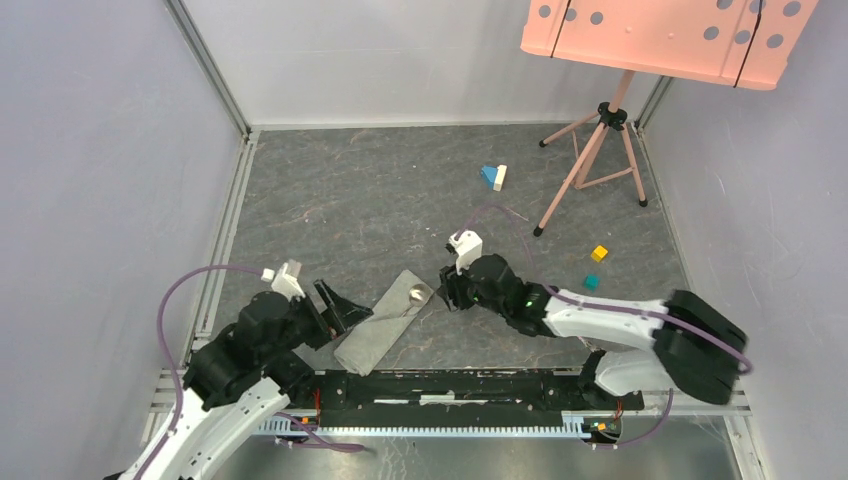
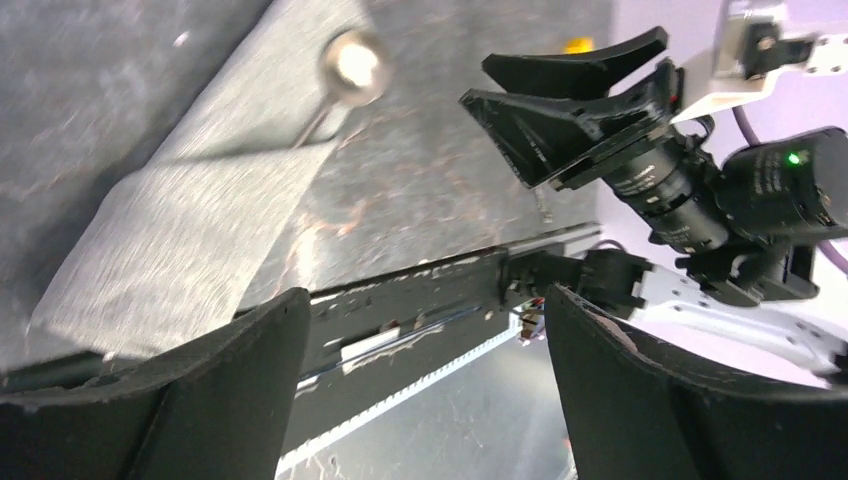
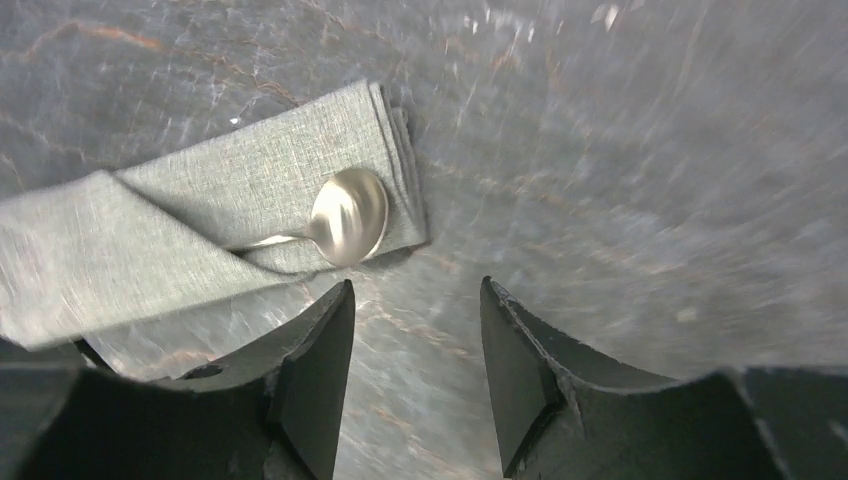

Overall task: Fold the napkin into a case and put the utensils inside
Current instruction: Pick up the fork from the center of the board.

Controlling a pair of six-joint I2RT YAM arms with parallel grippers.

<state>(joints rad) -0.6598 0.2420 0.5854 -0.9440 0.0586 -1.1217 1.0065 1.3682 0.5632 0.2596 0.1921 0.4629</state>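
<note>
Lying diagonally on the bench (image 1: 400, 200), the case (image 1: 385, 322) held the spoon (image 1: 418, 292), bowl protruding at its far end. The left gripper (image 1: 340, 310) and right gripper (image 1: 447, 290) both stood released, empty, close by: any stray brush could drag the case open.

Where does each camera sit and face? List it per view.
Top external: above and behind, looking down at the table; both arms show.
Left wrist: on left arm, facing across the case to the right gripper; own fingers below.
Right wrist: on right arm, looking down at the spoon; own fingers below.
All three show the spoon.
</note>
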